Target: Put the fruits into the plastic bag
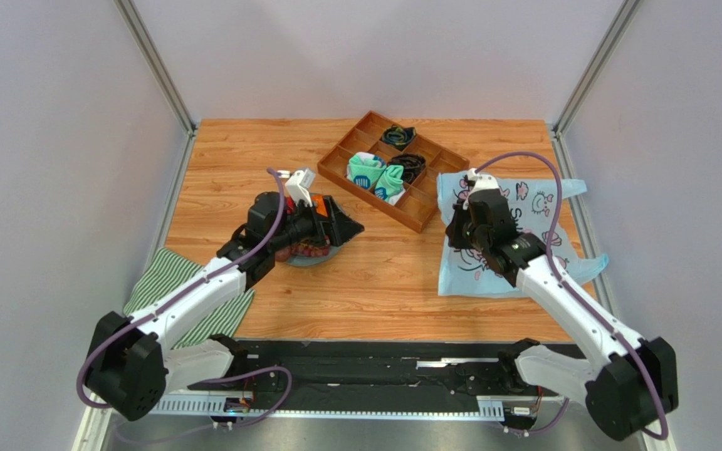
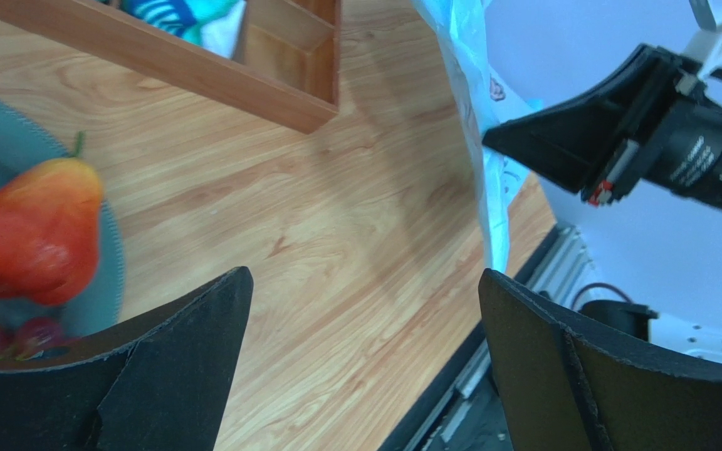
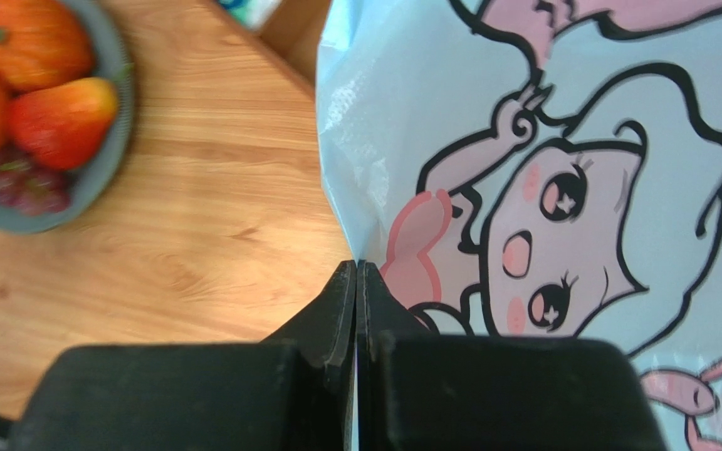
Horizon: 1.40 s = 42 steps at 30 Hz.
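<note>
Your left gripper (image 2: 365, 275), wide open and empty, hovers at the plate (image 2: 16, 141) of fruits (image 2: 40, 230); right of the plate, your right gripper (image 3: 356, 268) pinches the bag (image 3: 619, 113) by its plate-side edge.

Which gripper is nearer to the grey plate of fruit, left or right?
Left. The left gripper hovers open just beside the plate, over the table. The right gripper is across the table, jaws shut on the plastic bag edge.

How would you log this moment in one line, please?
left gripper open beside plate | right gripper shut on plastic bag edge | fruits on plate
</note>
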{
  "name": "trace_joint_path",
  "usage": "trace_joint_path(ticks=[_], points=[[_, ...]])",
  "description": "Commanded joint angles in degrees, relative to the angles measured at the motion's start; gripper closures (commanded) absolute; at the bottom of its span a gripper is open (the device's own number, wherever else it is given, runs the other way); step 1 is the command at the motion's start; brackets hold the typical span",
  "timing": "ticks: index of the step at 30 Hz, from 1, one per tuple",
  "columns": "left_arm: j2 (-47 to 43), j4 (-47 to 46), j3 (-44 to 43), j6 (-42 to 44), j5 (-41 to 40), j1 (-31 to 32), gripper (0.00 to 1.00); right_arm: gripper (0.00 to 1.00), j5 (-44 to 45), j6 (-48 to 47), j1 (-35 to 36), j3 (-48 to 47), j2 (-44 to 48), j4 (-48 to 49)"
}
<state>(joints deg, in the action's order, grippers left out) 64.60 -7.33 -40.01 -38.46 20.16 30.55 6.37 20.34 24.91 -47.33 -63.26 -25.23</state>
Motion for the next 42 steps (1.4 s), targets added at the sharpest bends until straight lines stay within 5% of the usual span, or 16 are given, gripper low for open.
trace_joint_path(ticks=[1,9,23,25,28,29,32,33,36,42], points=[[5.5,-13.2,-1.3,-7.3,4.4,2.2,0.01,1.00,-3.2,1.8,5.1,3.3,4.9,6.2],[16.4,-19.5,-5.4,-9.1,6.1,7.9,0.01,1.00,-5.6,4.0,12.8,4.8,4.2,13.6],[25.0,-25.9,-6.8,-12.2,4.8,8.0,0.01,1.00,-10.9,-0.8,20.3,2.7,-0.4,16.4],[25.9,-26.4,-7.3,-12.3,5.1,8.0,0.09,1.00,-10.9,-0.9,20.4,2.7,-0.1,16.7],[27.7,-28.1,-7.5,-12.6,6.3,8.0,0.47,1.00,-9.9,-1.4,20.4,1.9,0.0,15.7],[28.1,-28.3,-7.5,-12.6,6.5,8.0,0.68,0.98,-9.5,-1.9,20.3,1.6,0.1,15.1],[27.9,-27.0,-7.8,-11.6,5.9,7.9,1.00,0.60,-6.7,-4.9,20.3,-0.7,0.6,9.2],[27.5,-26.2,-8.2,-10.2,5.9,7.8,1.00,0.42,-2.9,-6.3,20.0,-3.0,1.4,7.1],[25.9,-20.1,-9.6,-5.1,4.9,7.6,1.00,0.17,4.6,-7.1,15.9,-5.7,3.1,-0.9],[24.4,-6.7,-13.7,5.0,2.6,6.7,1.00,0.12,-4.4,-2.5,-10.8,-6.0,4.6,-5.4]])
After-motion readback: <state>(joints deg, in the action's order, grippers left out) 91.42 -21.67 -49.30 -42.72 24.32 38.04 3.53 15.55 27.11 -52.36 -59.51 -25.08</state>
